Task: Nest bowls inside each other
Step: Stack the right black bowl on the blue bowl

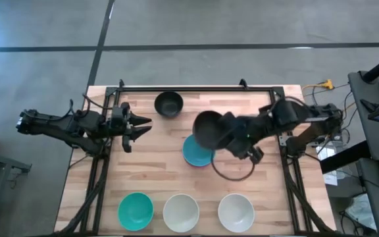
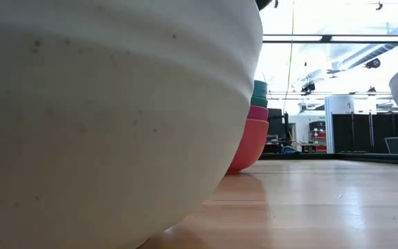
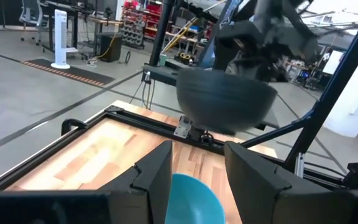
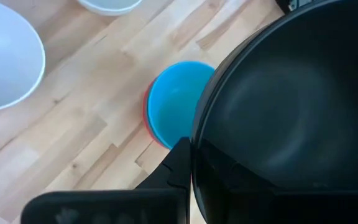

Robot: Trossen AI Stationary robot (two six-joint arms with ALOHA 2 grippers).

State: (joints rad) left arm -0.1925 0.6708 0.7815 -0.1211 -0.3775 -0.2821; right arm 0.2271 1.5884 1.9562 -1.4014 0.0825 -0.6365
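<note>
The wooden slatted table (image 1: 150,171) carries a stack of round plastic bowls topped by a blue one (image 1: 195,153). Above it, the right gripper (image 1: 232,135) is clamped on a black plastic bowl (image 1: 209,128). The left gripper (image 1: 137,126) waits at the table's left edge, fingers apart

two black bowls: one on the table (image 1: 168,104), one held in the air (image 1: 208,130); two white bowls (image 1: 180,212) (image 1: 235,212) and one teal bowl (image 1: 135,209) along the near edge; one nested stack (image 1: 195,155) with blue on top, showing teal, magenta and red rims in the low view
</note>
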